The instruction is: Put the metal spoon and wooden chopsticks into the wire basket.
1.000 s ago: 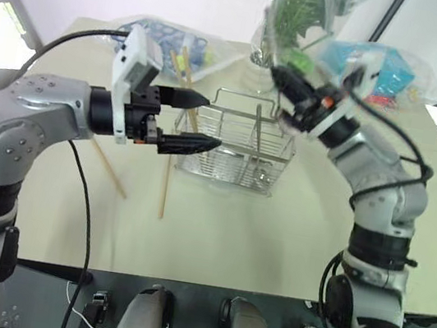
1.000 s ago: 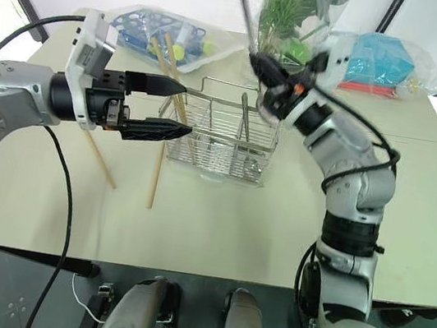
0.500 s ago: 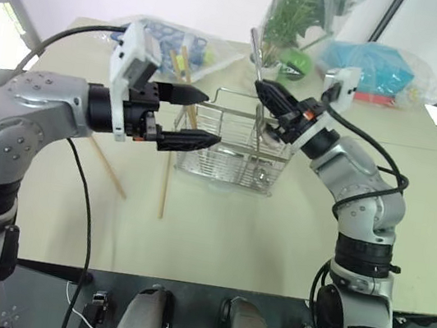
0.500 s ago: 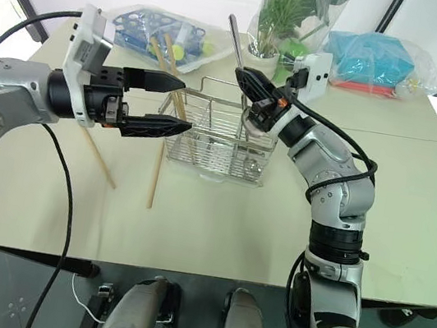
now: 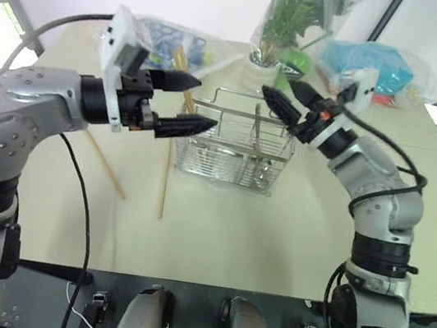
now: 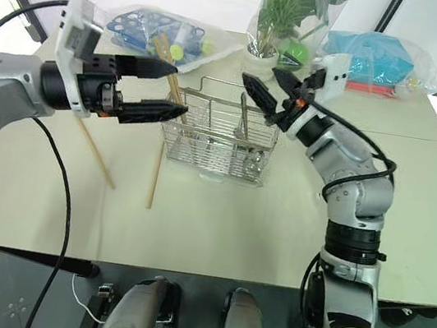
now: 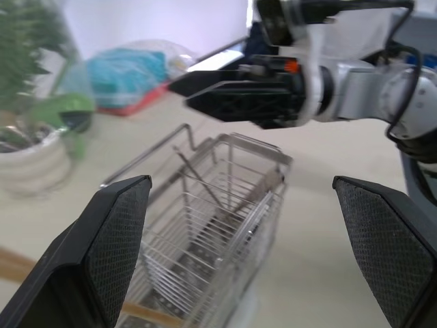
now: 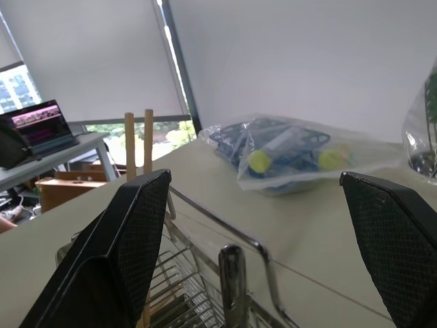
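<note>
Spoon (image 6: pixel 243 116) stands in the wire basket (image 6: pixel 221 138), handle up and leaning on a divider, bowl end low among the mesh; judged delivered. Right gripper (image 6: pixel 264 89) hangs just above the basket's rim with both fingers spread and nothing between them, which fits a release straight over the compartment.

Head views: left gripper (image 5: pixel 181 103) sits level beside the basket's left end, fingers apart, empty. Two wooden chopsticks (image 6: pixel 173 90) lean inside that left end, tips poking above the rim. Two more sticks lie on the table (image 6: pixel 216 230): loose chopstick A (image 6: pixel 155 175) runs nearly straight toward the robot from the basket's left corner, loose chopstick B (image 6: pixel 95 154) lies diagonally further left. Judgement: these are the remaining work, and the left arm is the nearer one. A blue rack in plastic (image 5: pixel 165 39), a potted plant (image 5: pixel 284 25) and a blue bag (image 5: pixel 375 66) sit behind the basket, well clear.

Left wrist view: own fingers frame the basket (image 7: pixel 212 236) from its end; spoon handle (image 7: pixel 196 179) slants across a middle cell. Right gripper (image 7: pixel 235 92) hovers beyond, above the far rim.

Right wrist view: fingers wide; spoon handle tip (image 8: pixel 233 283) rises between them, untouched. Chopstick tops (image 8: pixel 138 140) stand upright at the far end; basket handle wire (image 8: pixel 225 229) crosses below
</note>
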